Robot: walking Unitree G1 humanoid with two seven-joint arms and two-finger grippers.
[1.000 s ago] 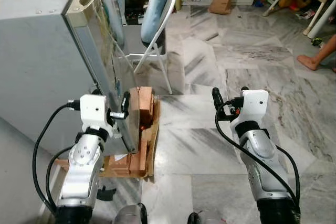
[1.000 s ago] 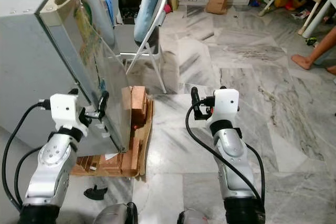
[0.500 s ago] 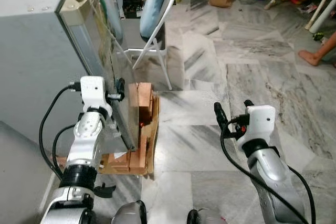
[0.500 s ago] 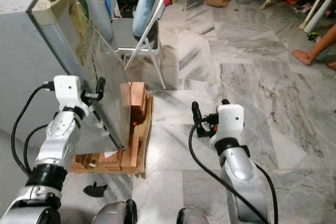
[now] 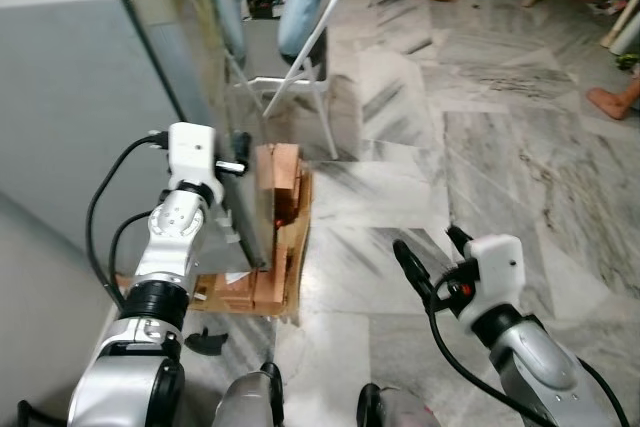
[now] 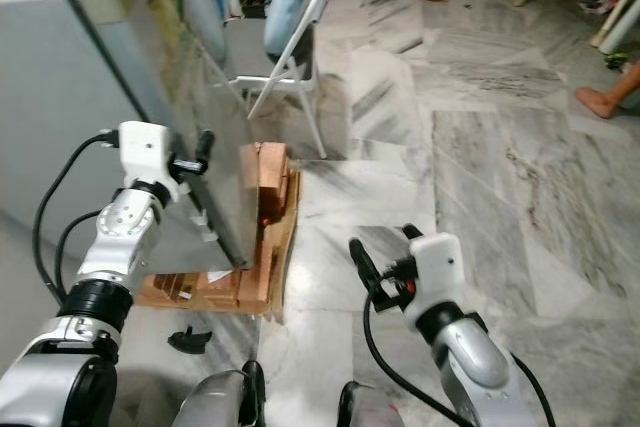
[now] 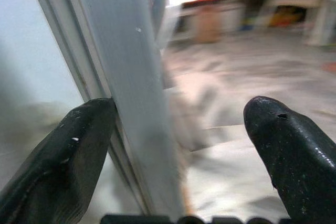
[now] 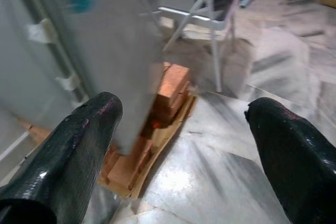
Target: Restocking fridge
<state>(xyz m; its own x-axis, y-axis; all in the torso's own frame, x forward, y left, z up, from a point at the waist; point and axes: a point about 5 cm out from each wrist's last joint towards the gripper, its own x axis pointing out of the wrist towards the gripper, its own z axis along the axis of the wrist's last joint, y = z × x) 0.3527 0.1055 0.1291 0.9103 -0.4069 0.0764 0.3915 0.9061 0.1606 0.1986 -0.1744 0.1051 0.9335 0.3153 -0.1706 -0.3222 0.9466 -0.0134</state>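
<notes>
The grey fridge (image 5: 80, 97) stands at my left on a low platform, its glossy door (image 5: 215, 67) facing right. My left gripper (image 5: 238, 162) is at the door's free edge, about mid-height. In the left wrist view that gripper (image 7: 178, 124) is open and the door's edge (image 7: 126, 77) runs between its fingers, with one finger (image 7: 68, 150) against it. My right gripper (image 6: 383, 247) hangs open low over the marble floor, away from the fridge, holding nothing. In the right wrist view the gripper (image 8: 181, 124) looks toward the fridge's lower corner.
A stack of red bricks (image 5: 278, 187) on cardboard sits against the fridge's foot. A white folding chair (image 5: 310, 7) with a blue cushion stands behind it. A person's bare foot (image 5: 612, 99) rests at the far right. A small black piece (image 5: 205, 340) lies near my feet.
The whole view has shifted as the camera moved. My right arm has dropped lower and come closer to my body. The left gripper stays at the door's edge.
</notes>
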